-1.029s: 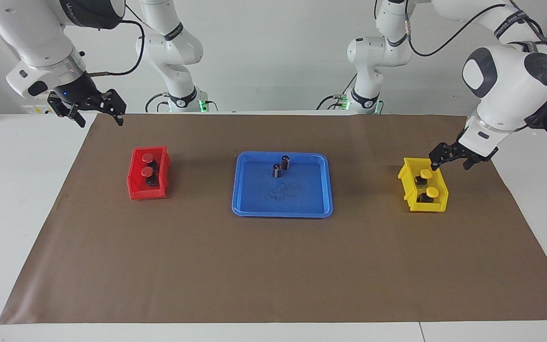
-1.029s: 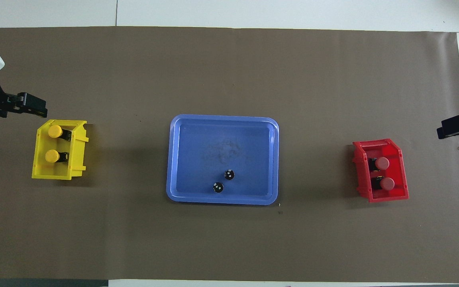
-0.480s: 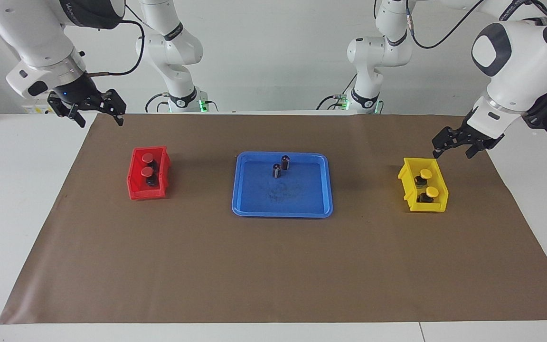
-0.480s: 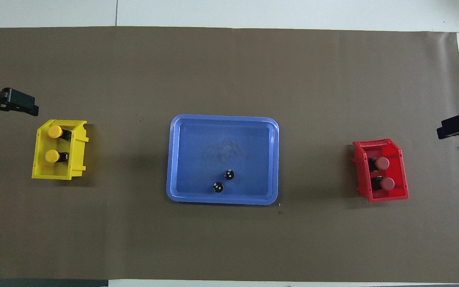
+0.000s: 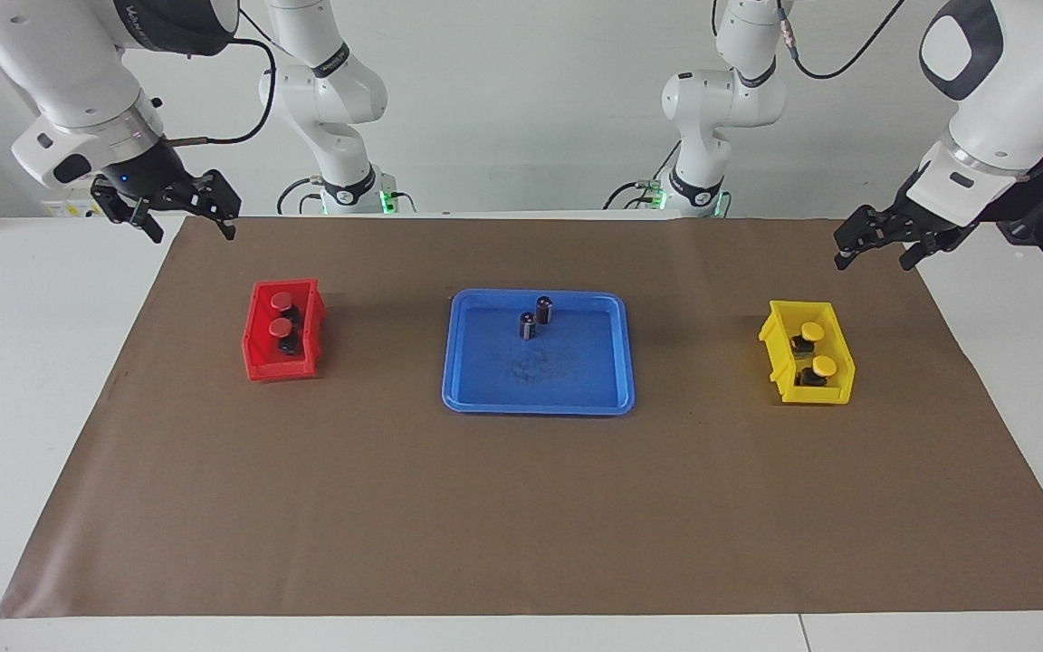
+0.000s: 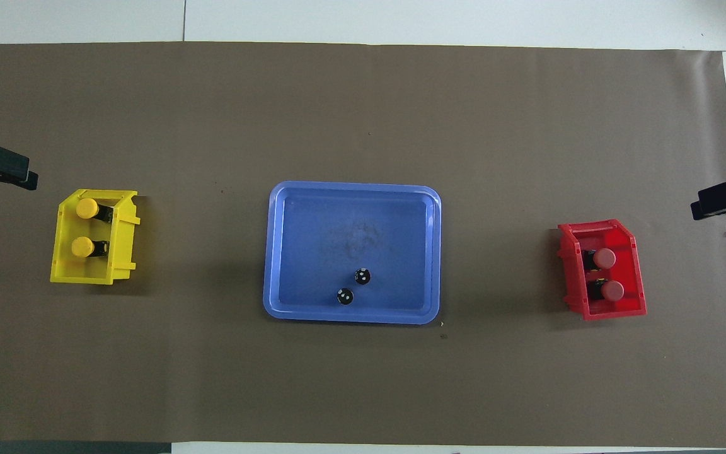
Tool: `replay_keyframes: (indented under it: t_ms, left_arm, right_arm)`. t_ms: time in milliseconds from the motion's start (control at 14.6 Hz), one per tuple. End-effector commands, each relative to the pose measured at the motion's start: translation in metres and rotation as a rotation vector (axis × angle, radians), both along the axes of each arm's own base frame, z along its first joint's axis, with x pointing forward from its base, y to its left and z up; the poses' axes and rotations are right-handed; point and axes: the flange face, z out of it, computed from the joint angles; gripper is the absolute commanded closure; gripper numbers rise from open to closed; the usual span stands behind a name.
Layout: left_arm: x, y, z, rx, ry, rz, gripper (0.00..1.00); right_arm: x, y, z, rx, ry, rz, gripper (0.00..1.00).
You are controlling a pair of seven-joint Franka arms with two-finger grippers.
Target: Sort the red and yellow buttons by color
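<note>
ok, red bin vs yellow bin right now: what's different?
The red bin holds two red buttons; the yellow bin holds two yellow buttons. The red bin sits toward the right arm's end of the table, the yellow bin toward the left arm's end, with the blue tray between them. Shared: same small open-bin shape, two buttons each matching the bin's colour, no gripper touching either.

Two yellow buttons [image 6: 87,208] lie in a yellow bin [image 6: 123,233] toward the left arm's end from the blue tray [image 6: 287,252]; two red buttons [image 6: 604,258] lie in a red bin [image 6: 615,309] toward the right arm's end. Two dark cylinders [image 6: 362,276] stand in the tray.
</note>
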Motion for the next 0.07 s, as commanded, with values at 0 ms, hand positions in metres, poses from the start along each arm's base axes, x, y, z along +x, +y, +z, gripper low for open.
replay_keyframes:
  t_ms: [0]
  left_arm:
    - [-0.0083, -0.0138, 0.0086, 0.009, 0.032, -0.026, 0.00]
  right_arm:
    - [-0.0022, 0.0000, 0.0028, -0.003, 0.008, -0.015, 0.00]
